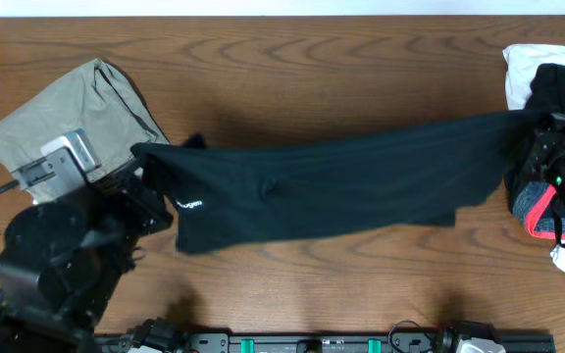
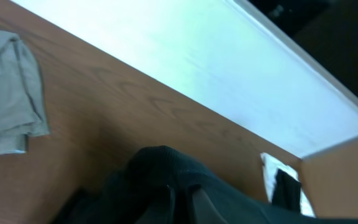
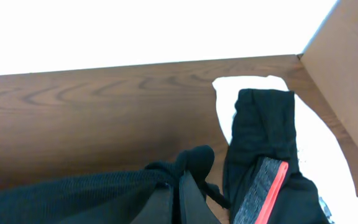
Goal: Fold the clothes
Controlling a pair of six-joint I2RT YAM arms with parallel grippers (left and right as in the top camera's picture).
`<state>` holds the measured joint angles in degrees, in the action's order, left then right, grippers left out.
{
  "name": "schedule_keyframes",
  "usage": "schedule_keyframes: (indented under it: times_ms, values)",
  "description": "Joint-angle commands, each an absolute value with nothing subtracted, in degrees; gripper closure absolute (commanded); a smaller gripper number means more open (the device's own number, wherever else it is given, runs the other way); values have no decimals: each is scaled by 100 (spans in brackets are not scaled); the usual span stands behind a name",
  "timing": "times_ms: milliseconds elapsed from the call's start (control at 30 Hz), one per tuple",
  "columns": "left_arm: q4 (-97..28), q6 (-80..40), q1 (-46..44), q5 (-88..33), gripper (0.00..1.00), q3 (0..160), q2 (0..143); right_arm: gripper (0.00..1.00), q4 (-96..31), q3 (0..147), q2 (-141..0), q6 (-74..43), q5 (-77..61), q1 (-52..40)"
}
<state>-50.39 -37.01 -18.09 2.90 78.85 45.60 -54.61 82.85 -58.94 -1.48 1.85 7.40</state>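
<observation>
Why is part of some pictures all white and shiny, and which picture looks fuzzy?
Right wrist view: past the table edge, bright light washes everything to plain white, while the black garment with the red stripe looks sharp. Left wrist view: blurry all over, with a pale bluish glare strip, and the black garment is a dark smudge. Overhead view: evenly lit, with crisp wood grain.

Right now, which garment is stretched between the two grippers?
The plain black garment with the small white logo, spread across the middle. The olive-grey one lies folded at left; the white one and red-banded one sit piled at right.
</observation>
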Motion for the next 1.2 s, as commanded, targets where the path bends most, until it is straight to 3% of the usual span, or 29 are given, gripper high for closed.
schedule_keyframes:
  times_ms: [0, 167, 300, 400, 500, 767, 1167]
  values:
    - [-4987, -3559, -1780, 668, 94, 7935, 5054, 99, -5459, 8361, -6405, -274, 362, 792]
    - [-4600, -3452, -1780, 666, 94, 7935, 6208, 99, -5253, 8361, -7452, -270, 158, 786]
    - [-3391, -2965, -1772, 548, 94, 7942, 7360, 99, -4466, 8364, -8388, -346, -47, 786]
    - [-2296, -2703, -1581, -183, 94, 8132, 8090, 99, -3887, 8517, -8785, -447, -47, 788]
    - [-1970, -2700, -1234, -755, 94, 8829, 8615, 99, -3826, 9146, -8910, -532, -38, 821]
    - [-3061, -2268, -399, -1138, 94, 10871, 8960, 99, -4768, 10997, -8910, -530, 224, 980]
    - [-7111, -2272, -399, -1138, 94, 10414, 8993, 99, -6963, 10007, -8971, -530, 451, 980]
